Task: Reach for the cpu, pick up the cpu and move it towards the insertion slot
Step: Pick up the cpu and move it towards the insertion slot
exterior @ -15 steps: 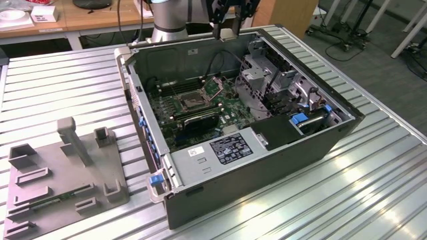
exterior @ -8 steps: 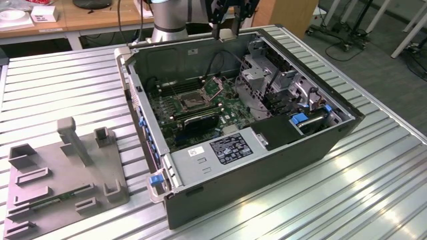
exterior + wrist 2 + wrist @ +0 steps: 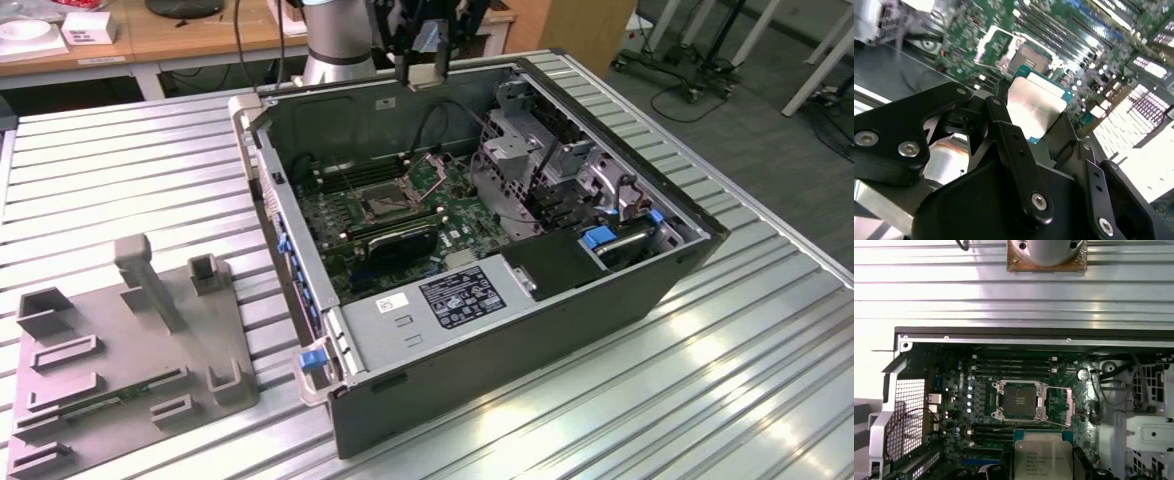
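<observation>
Both wrist views, end effector clamping cpu, insertion slot beyond

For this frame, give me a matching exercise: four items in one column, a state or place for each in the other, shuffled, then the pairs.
Items:
1. cpu
2. slot
3. computer case
4. grey fixture

States or places:
A. lies open on the metal table
B. held between the gripper fingers
C. empty, dark centre, frame open
D. on the table at the exterior view's left of the case

Pairs: 1-B, 2-C, 3-A, 4-D
</observation>
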`<state>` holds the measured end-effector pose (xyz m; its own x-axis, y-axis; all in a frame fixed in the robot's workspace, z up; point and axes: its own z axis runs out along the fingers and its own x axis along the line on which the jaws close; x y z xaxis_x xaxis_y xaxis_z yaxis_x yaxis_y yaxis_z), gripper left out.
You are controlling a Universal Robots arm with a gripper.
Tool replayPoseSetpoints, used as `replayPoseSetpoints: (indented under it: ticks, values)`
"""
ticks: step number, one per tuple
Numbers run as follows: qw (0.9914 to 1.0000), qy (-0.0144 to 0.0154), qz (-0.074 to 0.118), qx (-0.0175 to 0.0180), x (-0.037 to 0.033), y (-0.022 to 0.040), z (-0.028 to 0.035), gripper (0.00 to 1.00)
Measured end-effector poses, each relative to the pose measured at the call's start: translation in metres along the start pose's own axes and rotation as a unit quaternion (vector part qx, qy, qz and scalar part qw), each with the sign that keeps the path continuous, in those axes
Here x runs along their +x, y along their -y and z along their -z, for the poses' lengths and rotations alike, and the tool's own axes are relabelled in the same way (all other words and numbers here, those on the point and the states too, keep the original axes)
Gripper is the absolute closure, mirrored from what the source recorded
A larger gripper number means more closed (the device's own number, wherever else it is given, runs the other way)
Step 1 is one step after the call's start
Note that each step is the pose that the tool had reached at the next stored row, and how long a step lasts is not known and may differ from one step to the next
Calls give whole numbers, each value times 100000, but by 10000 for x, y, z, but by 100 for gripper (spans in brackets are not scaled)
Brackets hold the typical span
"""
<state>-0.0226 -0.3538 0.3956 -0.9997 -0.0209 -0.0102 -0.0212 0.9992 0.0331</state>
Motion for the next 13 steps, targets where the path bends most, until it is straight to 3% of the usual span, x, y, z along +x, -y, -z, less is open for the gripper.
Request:
replayPoseSetpoints:
  ticks: [6, 13]
  values:
    - [100000, -4, -12, -9, 223, -95, -92, 45]
    - [100000, -2, 25, -11, 238, -100, -99, 45]
